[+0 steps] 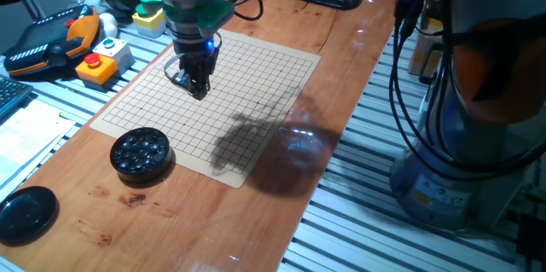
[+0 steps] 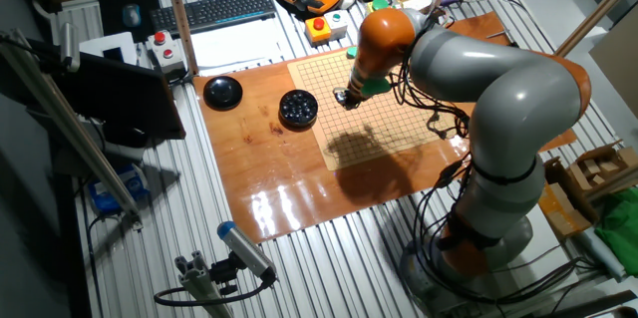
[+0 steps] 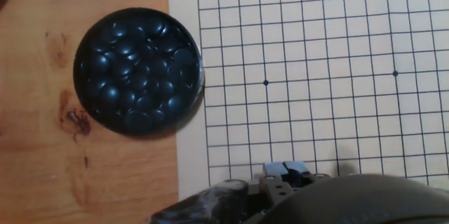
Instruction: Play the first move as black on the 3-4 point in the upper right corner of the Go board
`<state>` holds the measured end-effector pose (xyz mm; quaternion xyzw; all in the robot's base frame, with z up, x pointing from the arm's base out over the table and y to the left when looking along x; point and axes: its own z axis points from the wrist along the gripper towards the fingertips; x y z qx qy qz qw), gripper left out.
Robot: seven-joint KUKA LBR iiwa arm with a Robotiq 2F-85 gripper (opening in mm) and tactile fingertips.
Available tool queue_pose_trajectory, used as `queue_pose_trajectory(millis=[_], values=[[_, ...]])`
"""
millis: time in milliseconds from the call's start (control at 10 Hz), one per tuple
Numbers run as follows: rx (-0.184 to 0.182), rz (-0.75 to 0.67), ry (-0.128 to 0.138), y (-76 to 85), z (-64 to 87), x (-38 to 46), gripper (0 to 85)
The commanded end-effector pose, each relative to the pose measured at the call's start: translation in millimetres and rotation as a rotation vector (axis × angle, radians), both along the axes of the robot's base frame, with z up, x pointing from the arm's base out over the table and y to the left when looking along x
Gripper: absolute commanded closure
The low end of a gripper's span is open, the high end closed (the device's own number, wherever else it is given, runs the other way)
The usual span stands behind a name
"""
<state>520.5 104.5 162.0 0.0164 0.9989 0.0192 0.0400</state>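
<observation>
- Many glossy black stones (image 3: 137,69) heaped in the round bowl (image 1: 141,153), sitting on the wooden tabletop (image 1: 281,212) just off the near-left edge of the Go board (image 1: 256,93); none visible on the grid yet.
- Lid (image 1: 27,212) lying further left, well apart from the bowl.
- Likely light, hard and slick to handle: domed, polished faces, prone to squirting out of a pinch or clicking away if dropped from height. Best taken across the widest part, rim to rim, one stone from the top of the pile, fingers straddling it.
- Right of the bowl, gripper (image 1: 196,80) hanging well above the left-hand part of the board, fingers pointing down at the grid.
- The fingers are pressed together, with no stone between them.
- Further right, bare grid with two star dots in the hand view; target crossing unmarked, to be counted third line from one edge, fourth from the other, in the upper right corner.
</observation>
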Motion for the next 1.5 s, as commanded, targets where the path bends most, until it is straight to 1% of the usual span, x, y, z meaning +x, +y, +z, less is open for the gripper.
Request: queue_pose_trajectory(millis=[0, 100, 200, 300, 400, 500, 600, 800, 900, 1000, 1100, 1200, 1300, 1400], values=[[0.015, 0.003, 0.031, -0.3, -0.1, 0.1, 84.3], [0.013, 0.018, 0.060, -0.3, -0.1, 0.1, 84.3], [0.011, 0.026, 0.069, -0.3, -0.1, 0.1, 84.3], [0.005, 0.025, 0.060, -0.3, -0.1, 0.1, 84.3], [0.001, 0.017, 0.060, -0.3, -0.1, 0.1, 84.3], [0.010, 0.007, 0.060, -0.3, -0.1, 0.1, 84.3], [0.012, 0.002, 0.054, 3.0, -0.9, 2.4, 84.3], [0.010, -0.007, 0.024, 19.8, -0.3, 10.9, 84.3], [0.000, -0.001, 0.021, 27.9, 1.5, 15.7, 84.3], [-0.008, 0.001, 0.024, 36.4, 3.3, 21.4, 84.3], [-0.013, -0.013, 0.022, 48.3, 3.1, 26.4, 84.3], [-0.020, -0.024, 0.020, 58.2, 1.5, 28.3, 84.3], [-0.010, -0.035, 0.019, 65.2, -0.2, 29.2, 84.3], [-0.012, -0.033, 0.022, 70.3, -2.1, 30.0, 84.3]])
